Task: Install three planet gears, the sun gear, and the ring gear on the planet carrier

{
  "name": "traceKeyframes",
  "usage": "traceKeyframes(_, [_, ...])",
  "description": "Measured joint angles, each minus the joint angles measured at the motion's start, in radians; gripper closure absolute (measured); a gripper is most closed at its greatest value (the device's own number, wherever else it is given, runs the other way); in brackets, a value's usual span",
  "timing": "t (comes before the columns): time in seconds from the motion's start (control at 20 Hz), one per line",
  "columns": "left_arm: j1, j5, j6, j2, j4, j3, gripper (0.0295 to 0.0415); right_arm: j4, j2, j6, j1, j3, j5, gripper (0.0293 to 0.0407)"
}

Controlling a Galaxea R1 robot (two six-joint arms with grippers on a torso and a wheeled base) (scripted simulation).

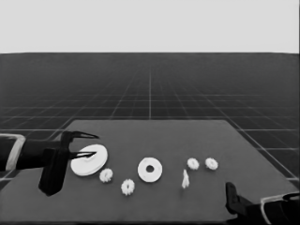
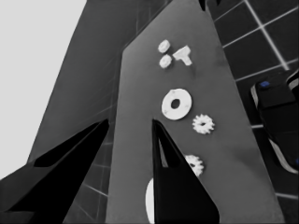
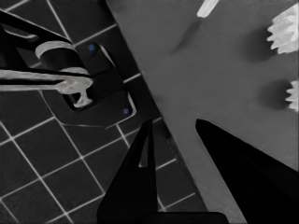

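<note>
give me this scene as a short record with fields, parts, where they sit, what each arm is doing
larger round part: table's left end, under the left gripper
smaller round part: middle, bare
gears: two left of it, two right
thin white piece: beside the right pair
left gripper: waiting, open, holds nothing
right gripper: parked at near right corner, open
installed: nothing

From above we look down across the desk (image 1: 154, 136), while our left wrist view runs along it sideways, sharing it.
</note>
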Motion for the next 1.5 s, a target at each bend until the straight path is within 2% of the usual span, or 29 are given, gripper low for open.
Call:
traceKeyframes(0.05, [0.071,0.049,-0.003,-0.003,-0.073,0.071,0.0415,0.076,0.014,-0.003,-0.054,0.053,0.023,0.0407])
traceKeyframes(0.1, [0.045,0.030,-0.002,-0.002,-0.044,0.043,0.0414,0.045,0.008,-0.002,-0.034,0.029,0.014,0.0392])
traceKeyframes(0.15, [0.029,0.018,-0.001,-0.001,-0.026,0.025,0.0396,0.026,0.005,-0.001,-0.022,0.016,0.008,0.0363])
traceKeyframes(0.2, [0.020,0.011,-0.001,-0.001,-0.015,0.015,0.0364,0.016,0.003,-0.001,-0.015,0.008,0.004,0.0332])
traceKeyframes(0.25, [0.217,0.472,-0.487,0.261,0.475,0.137,0.0337,0.009,0.001,0.000,-0.011,0.003,0.002,0.0320])
traceKeyframes(0.3, [0.350,0.971,-0.987,0.657,0.602,0.082,0.0321,0.006,0.001,0.000,-0.009,0.001,0.001,0.0317])
traceKeyframes(0.35, [0.381,0.983,-1.478,0.842,0.385,-0.095,0.0307,0.003,0.000,0.000,-0.007,-0.001,0.001,0.0316])
traceKeyframes(0.4, [0.381,0.983,-1.750,0.875,0.204,-0.256,0.0310,0.002,0.000,0.000,-0.007,-0.002,0.000,0.0315])
traceKeyframes(0.45, [0.381,0.958,-1.873,0.886,0.085,-0.382,0.0317,0.001,0.000,0.000,-0.006,-0.002,0.000,0.0315])
traceKeyframes(0.5, [0.382,0.939,-1.929,0.896,0.013,-0.468,0.0322,0.001,0.000,0.000,-0.006,-0.002,0.000,0.0315])
traceKeyframes(0.6, [0.385,0.920,-1.969,0.911,-0.056,-0.563,0.0325,0.001,0.000,0.000,-0.006,-0.003,0.000,0.0315])
traceKeyframes(0.7, [0.386,0.913,-1.978,0.919,-0.081,-0.600,0.0326,0.001,0.000,0.000,-0.006,-0.003,0.000,0.0315])
traceKeyframes(0.75, [0.485,0.913,-1.946,0.925,0.021,-0.646,0.0326,0.000,0.000,0.000,-0.006,-0.003,0.000,0.0315])
traceKeyframes(0.85, [0.586,0.894,-1.901,0.937,0.108,-0.715,0.0326,0.000,0.000,0.000,-0.006,-0.003,0.000,0.0315])
traceKeyframes(0.95, [0.615,0.882,-1.883,0.943,0.134,-0.745,0.0326,0.000,0.000,0.000,-0.006,-0.003,0.000,0.0315])
traceKeyframes(1.2, [0.627,0.875,-1.874,0.947,0.147,-0.761,0.0326,0.000,0.000,0.000,-0.006,-0.003,0.000,0.0315])
traceKeyframes(1.3, [0.628,0.875,-1.873,0.947,0.147,-0.762,0.0397,0.000,0.000,0.000,-0.006,-0.003,0.000,0.0315])
traceKeyframes(1.5, [0.627,0.874,-1.873,0.947,0.148,-0.762,0.0398,0.000,0.000,0.000,-0.006,-0.003,0.000,0.0315])
